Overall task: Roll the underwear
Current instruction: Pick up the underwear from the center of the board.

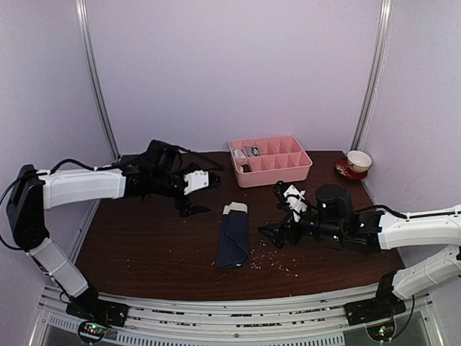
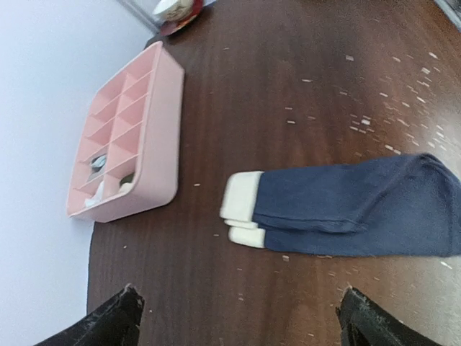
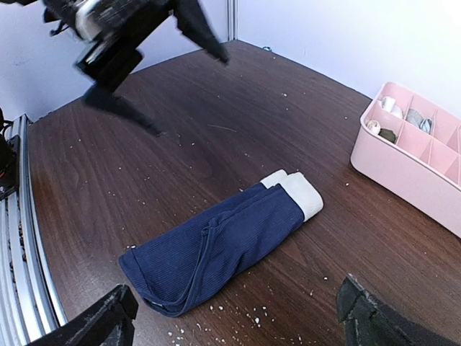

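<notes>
The navy underwear (image 1: 233, 236) with a cream-white waistband lies folded into a long strip on the dark table, waistband toward the back. It shows in the left wrist view (image 2: 353, 209) and the right wrist view (image 3: 216, 245). The grey underwear is not in view. My left gripper (image 1: 199, 194) is open and empty, above the table to the left of the waistband; its fingertips (image 2: 108, 321) show at the frame's bottom. My right gripper (image 1: 282, 216) is open and empty, just right of the strip; its fingertips (image 3: 108, 317) straddle bare table in front of the cloth.
A pink compartment tray (image 1: 270, 160) with small items in its left cells stands at the back. A cup on a red saucer (image 1: 354, 164) sits at the back right. White crumbs (image 1: 277, 261) are scattered on the table near the underwear.
</notes>
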